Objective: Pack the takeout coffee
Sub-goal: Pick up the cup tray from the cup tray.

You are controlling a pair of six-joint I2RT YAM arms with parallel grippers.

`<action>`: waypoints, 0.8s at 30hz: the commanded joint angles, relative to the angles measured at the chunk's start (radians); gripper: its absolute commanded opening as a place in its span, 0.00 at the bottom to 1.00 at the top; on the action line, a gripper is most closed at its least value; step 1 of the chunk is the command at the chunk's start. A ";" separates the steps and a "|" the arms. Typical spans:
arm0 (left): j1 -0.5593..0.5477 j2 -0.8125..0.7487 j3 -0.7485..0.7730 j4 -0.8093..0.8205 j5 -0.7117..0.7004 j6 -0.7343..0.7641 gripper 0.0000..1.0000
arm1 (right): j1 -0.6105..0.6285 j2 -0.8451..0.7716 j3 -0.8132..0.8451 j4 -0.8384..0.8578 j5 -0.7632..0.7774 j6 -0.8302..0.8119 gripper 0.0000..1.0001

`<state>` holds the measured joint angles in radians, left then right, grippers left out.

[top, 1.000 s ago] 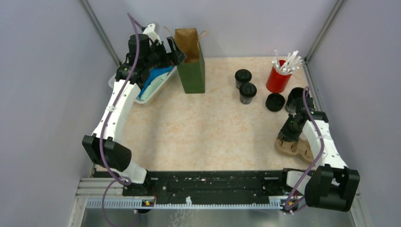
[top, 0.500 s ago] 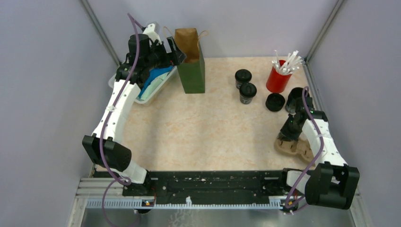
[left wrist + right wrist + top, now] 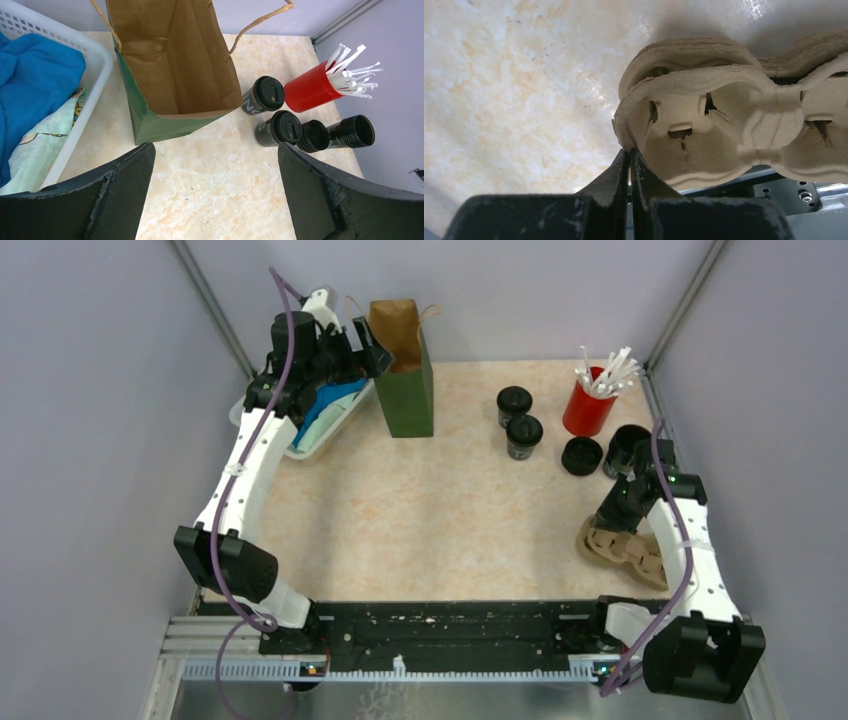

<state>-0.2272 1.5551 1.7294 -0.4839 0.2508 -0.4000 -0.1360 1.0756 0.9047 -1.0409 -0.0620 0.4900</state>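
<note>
Slewed round since a second ago, the pulp carrier (image 3: 628, 552) is moving with my right gripper (image 3: 629, 152), clenched on its rim, lower right. My left gripper (image 3: 370, 348) is hovering spread wide over the paper bag (image 3: 405, 390); the coffee cups (image 3: 524, 436) are sitting upper right.

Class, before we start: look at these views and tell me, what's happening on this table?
The right gripper is shut on the rim of the tan pulp carrier. The left gripper hangs open by the open paper bag. Two lidded black coffee cups sit by the red cup, none packed yet.
</note>
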 commanded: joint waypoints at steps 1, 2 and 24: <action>-0.004 -0.018 0.009 0.055 0.020 -0.032 0.98 | -0.004 -0.068 0.075 -0.052 -0.031 -0.010 0.00; -0.004 -0.016 0.008 0.052 0.028 -0.050 0.98 | -0.005 -0.079 0.087 -0.063 -0.029 -0.011 0.00; -0.373 -0.053 -0.220 0.017 0.393 -0.398 0.88 | 0.046 -0.212 0.306 -0.222 0.032 -0.178 0.00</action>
<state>-0.5369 1.5505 1.5208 -0.4931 0.6369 -0.7506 -0.1211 0.8394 1.1931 -1.2713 -0.0959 0.3180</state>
